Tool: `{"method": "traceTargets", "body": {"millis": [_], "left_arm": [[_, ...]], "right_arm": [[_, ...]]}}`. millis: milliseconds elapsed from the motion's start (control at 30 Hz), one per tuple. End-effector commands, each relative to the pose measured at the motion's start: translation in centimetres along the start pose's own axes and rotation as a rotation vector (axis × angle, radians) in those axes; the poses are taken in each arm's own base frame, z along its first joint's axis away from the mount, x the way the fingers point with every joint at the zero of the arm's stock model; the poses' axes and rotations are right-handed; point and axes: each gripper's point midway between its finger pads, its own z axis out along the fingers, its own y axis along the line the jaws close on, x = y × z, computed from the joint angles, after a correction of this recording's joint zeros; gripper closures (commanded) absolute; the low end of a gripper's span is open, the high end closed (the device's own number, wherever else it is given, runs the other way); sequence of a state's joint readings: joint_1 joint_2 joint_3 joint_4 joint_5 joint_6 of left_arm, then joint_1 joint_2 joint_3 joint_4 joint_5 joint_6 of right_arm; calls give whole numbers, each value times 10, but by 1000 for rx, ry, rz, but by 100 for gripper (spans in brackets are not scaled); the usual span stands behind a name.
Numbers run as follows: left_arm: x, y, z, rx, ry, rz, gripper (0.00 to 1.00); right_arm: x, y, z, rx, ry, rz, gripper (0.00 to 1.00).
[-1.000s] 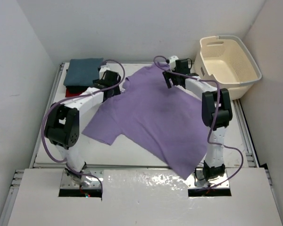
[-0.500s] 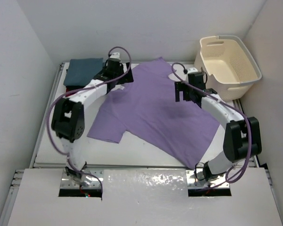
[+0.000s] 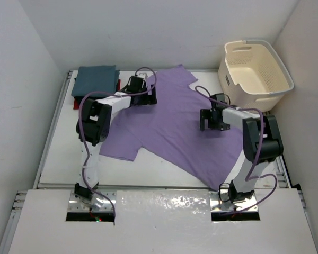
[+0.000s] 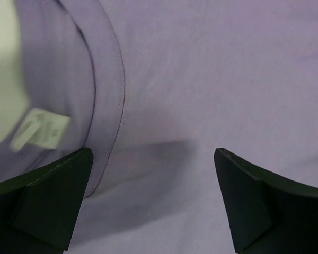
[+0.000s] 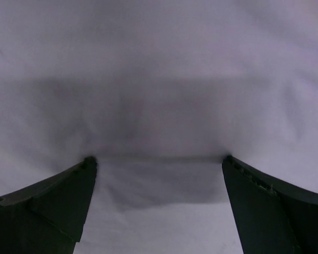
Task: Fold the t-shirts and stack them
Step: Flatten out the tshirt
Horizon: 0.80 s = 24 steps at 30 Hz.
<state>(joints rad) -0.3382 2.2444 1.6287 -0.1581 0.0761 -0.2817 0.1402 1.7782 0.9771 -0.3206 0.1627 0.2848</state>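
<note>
Left pincer point(image 4: 153, 154) held spread above collar point(image 4: 103, 79) of lavender t-shirt point(image 3: 169, 124); right pincer point(image 5: 159, 161) held spread above same shirt's right side. Folded teal t-shirt point(image 3: 95, 79) seen left of it.

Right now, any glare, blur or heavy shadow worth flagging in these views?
Top external: sharp, with glare on the glossy near panel. Left wrist: the lavender t-shirt and its neck label are soft, with a cast shadow. Right wrist: a dark shadow band crosses the cloth, little detail.
</note>
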Motion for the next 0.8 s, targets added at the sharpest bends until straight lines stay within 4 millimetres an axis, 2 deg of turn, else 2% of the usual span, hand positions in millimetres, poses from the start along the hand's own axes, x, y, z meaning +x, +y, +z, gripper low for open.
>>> {"method": "traceTargets", "body": {"millis": [0,33,100,133,200,233,267,300,333,433,467,500,567,633,733,767], "left_arm": [[36,41,-28,-165,84,-98,0],[49,61,-45,-241,90,-124,0],[65,76,-61,-285,107,-189,0],[82,91,-80,-330,124,-225,0],[98,104,-99,-380,133,-278,0],[113,116,-119,-441,143,-282,0],[117,121,-129,-468,142,-283,0],[134,128,-139,-509,173,-282,0],[130,123,-149,-490,150,-295,0],[149,102,-163,-386,188,-344,0],[155,99,-168,-372,202,-357,0],[160,95,-178,-355,202,-375,0],[164,91,-190,-346,214,-384,0],[156,81,-201,-303,191,-375,0],[120,72,-204,-266,114,-331,0],[107,69,-203,-254,89,-324,0]], "right_arm": [[-26,29,9,-133,-41,-9,1],[-22,34,17,-155,-21,-15,1],[-31,46,20,-210,-37,-27,1],[-28,57,24,-249,-23,-39,1],[-36,69,25,-280,-37,-80,1],[-38,73,27,-286,-37,-99,1],[-45,84,30,-298,-39,-130,1],[-44,89,31,-304,-26,-162,1],[-45,97,33,-326,-18,-181,1],[-62,107,52,-339,1,-219,1],[-65,109,54,-347,0,-255,1],[-76,113,55,-363,-10,-289,1],[-81,120,51,-406,7,-341,1],[-85,122,45,-416,14,-359,1],[-83,103,22,-331,-23,-343,1],[-67,95,21,-306,-15,-327,1]]}}
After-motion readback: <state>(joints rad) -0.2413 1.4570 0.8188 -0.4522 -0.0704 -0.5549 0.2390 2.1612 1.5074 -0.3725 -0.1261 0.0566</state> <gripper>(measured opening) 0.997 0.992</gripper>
